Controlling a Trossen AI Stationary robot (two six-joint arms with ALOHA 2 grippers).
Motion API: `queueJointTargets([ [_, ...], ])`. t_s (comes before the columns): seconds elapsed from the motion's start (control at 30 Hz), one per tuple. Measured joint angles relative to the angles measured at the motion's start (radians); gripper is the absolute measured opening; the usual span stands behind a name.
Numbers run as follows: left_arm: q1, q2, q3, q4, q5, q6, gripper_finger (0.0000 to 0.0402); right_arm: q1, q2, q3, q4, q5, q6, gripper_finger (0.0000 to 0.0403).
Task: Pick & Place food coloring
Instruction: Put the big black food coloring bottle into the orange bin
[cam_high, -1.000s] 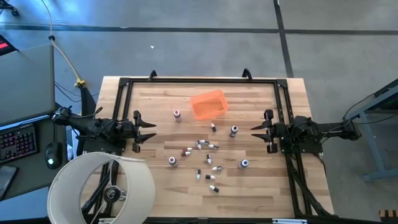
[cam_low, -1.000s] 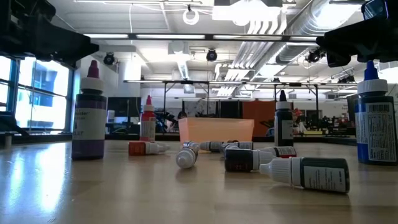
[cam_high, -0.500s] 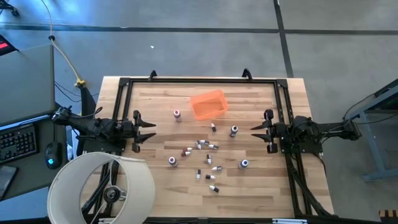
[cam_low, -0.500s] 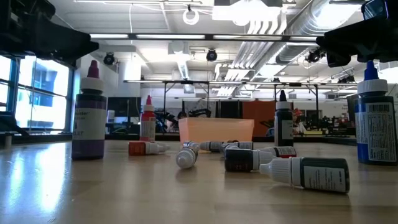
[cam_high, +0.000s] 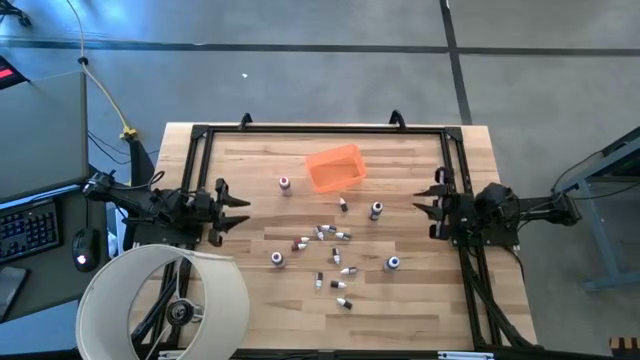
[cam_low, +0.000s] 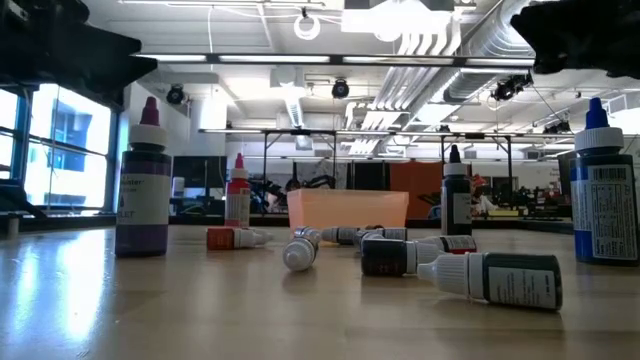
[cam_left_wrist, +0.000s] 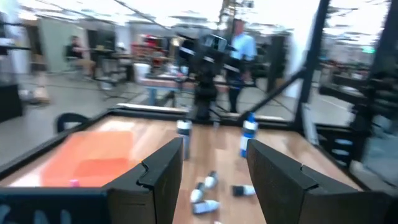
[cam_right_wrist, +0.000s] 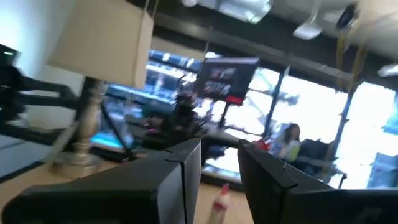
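Note:
The food coloring bottles (cam_high: 330, 240) lie and stand scattered on the middle of the wooden table. Four taller ones stand upright: purple (cam_low: 143, 185), red (cam_low: 237, 195), black (cam_low: 456, 195) and blue (cam_low: 603, 190). Several small ones, among them a dark one (cam_low: 495, 275), lie on their sides. My left gripper (cam_high: 240, 210) (cam_left_wrist: 214, 174) hovers open at the table's left side, pointing at the bottles. My right gripper (cam_high: 418, 205) (cam_right_wrist: 219, 168) hovers open at the right side, tipped upward. Neither holds anything.
An orange tray (cam_high: 335, 168) (cam_low: 348, 208) sits toward the far edge behind the bottles. A black metal frame (cam_high: 320, 130) runs along the table's far, left and right sides. A pale lampshade (cam_high: 165, 300) overlaps the near left corner. Bare wood shows between each gripper and the bottles.
My right gripper has risen, drawn back a little toward the table's right edge and tipped upward. My left gripper has also lifted slightly. The bottles and the tray have stayed where they were.

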Motion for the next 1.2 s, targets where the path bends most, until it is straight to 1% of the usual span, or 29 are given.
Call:
queueJointTargets([
  [0.07, 0.0, 0.0, 0.0, -0.003, 0.049, 0.0, 0.0175, 0.0, 0.0, 0.0, 0.036, 0.047, -0.05, 0.0099],
  [0.13, 0.0, 0.0, 0.0, -0.002, 0.063, 0.002, 0.0175, 0.0, 0.0, 0.0, 0.055, 0.11, -0.077, 0.0099],
  [0.17, 0.0, 0.0, 0.0, 0.004, 0.044, 0.001, 0.0175, 0.0, 0.0, 0.0, 0.058, 0.133, -0.067, 0.0099],
  [0.23, 0.0, 0.0, 0.0, 0.013, -0.044, 0.002, 0.0175, 0.0, 0.0, 0.0, 0.049, 0.161, 0.005, 0.0099],
  [0.3, 0.0, 0.0, 0.0, 0.012, -0.137, 0.017, 0.0175, 0.0, 0.012, 0.0, 0.013, 0.156, 0.048, 0.0099],
  [0.37, 0.0, 0.0, 0.0, 0.028, -0.191, 0.052, 0.0175, 0.0, 0.034, 0.0, -0.021, 0.154, 0.042, 0.0099],
  [0.47, 0.0, 0.0, 0.0, 0.116, -0.225, 0.089, 0.0175, -0.001, 0.104, 0.0, -0.008, 0.196, 0.052, 0.0099],
  [0.53, 0.0, 0.0, 0.004, 0.174, -0.224, 0.091, 0.0175, -0.013, 0.169, 0.0, 0.021, 0.206, 0.071, 0.0099],
  [0.6, 0.0, 0.0, 0.018, 0.184, -0.228, 0.111, 0.0175, -0.033, 0.243, 0.0, 0.081, 0.183, 0.104, 0.0099],
  [0.73, 0.0, 0.001, 0.076, 0.189, -0.246, 0.192, 0.0175, -0.081, 0.405, 0.0, 0.248, 0.077, 0.136, 0.0099],
  [0.83, 0.001, 0.0, 0.087, 0.19, -0.26, 0.212, 0.0175, -0.121, 0.524, 0.0, 0.313, 0.068, 0.153, 0.0099],
  [0.93, 0.001, 0.017, 0.085, 0.184, -0.318, 0.211, 0.0175, -0.162, 0.636, 0.0, 0.35, 0.062, 0.203, 0.0099],
  [1.0, 0.001, 0.028, 0.085, 0.195, -0.363, 0.202, 0.0175, -0.19, 0.705, 0.0, 0.385, 0.037, 0.228, 0.0099],
  [1.1, 0.001, 0.055, 0.085, 0.209, -0.379, 0.17, 0.0175, -0.225, 0.797, 0.0, 0.459, -0.054, 0.242, 0.0099],
  [1.2, 0.001, 0.079, 0.085, 0.222, -0.356, 0.157, 0.0175, -0.244, 0.873, 0.0, 0.535, -0.148, 0.253, 0.0099],
])
